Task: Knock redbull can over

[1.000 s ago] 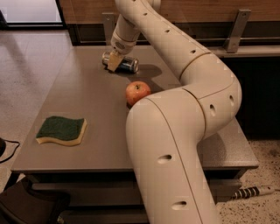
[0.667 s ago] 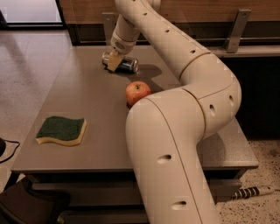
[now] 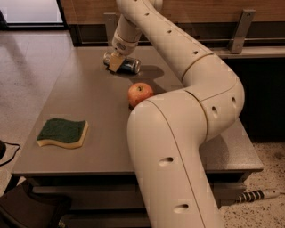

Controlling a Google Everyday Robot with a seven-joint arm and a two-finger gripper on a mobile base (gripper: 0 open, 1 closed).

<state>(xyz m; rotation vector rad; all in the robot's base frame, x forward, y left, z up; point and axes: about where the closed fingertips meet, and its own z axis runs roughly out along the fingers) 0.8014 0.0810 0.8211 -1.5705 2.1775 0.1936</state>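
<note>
One redbull can (image 3: 129, 67) is seen at the far end of the table (image 3: 89, 95), laid on its side with its length running left to right. It is a slim can, silver with dark blue panels, and a pale metal end is turned towards the right. Its left part is covered by the gripper (image 3: 115, 65), which is brought down onto it from above at the end of the cream-coloured arm (image 3: 187, 102); a tan pad is pressed against the can's near side. Whether the gripper is spread or pressed together cannot be told. One red apple (image 3: 140, 94) is set upright nearer the camera, apart from the can and just beside the arm's large lower link. One sponge (image 3: 62, 132), dark green on top and yellow beneath, is laid flat near the table's front left corner, well apart from the other two things. The tabletop is a plain, matte grey-brown slab carried on a dark frame. A pale speckled floor (image 3: 31, 62) is seen to the left and at lower right, where a white cable with black stripes (image 3: 258, 194) is lying. Behind the table, a wood-panelled wall (image 3: 205, 9) with grey metal brackets (image 3: 241, 27) is visible. A black cable (image 3: 8, 155) is seen at the left edge.
</note>
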